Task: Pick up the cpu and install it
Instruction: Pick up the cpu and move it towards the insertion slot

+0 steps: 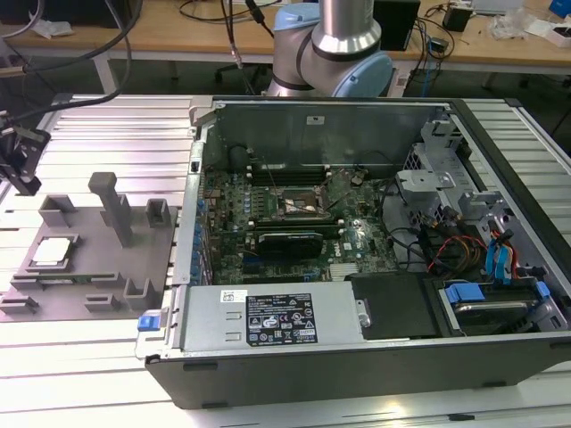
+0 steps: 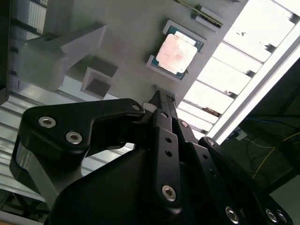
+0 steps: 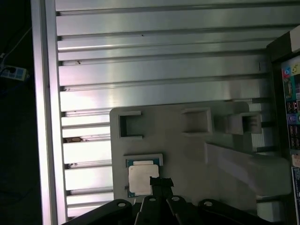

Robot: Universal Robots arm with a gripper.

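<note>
Approach-to-pick step; cpu [image 3: 142,177] ungrasped, seated in pocket of jig [image 3: 187,150] (grey, beside case [image 1: 268,379]). Gripper [image 3: 161,182] over jig, at cpu edge, closed, empty. Pick likely needs opening, centring over cpu.

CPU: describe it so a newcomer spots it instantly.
To the exterior view's left of the open computer case, a grey fixture plate lies on the slatted table. The cpu sits in a nest there, the only pale metal-topped square among grey posts.

Smooth silvery metal top on the cpu [image 3: 142,179]; matt grey plastic holder [image 1: 98,260]; ribbed, brushed aluminium desk [image 1: 107,134]; satin black tool [image 3: 161,183].
</note>
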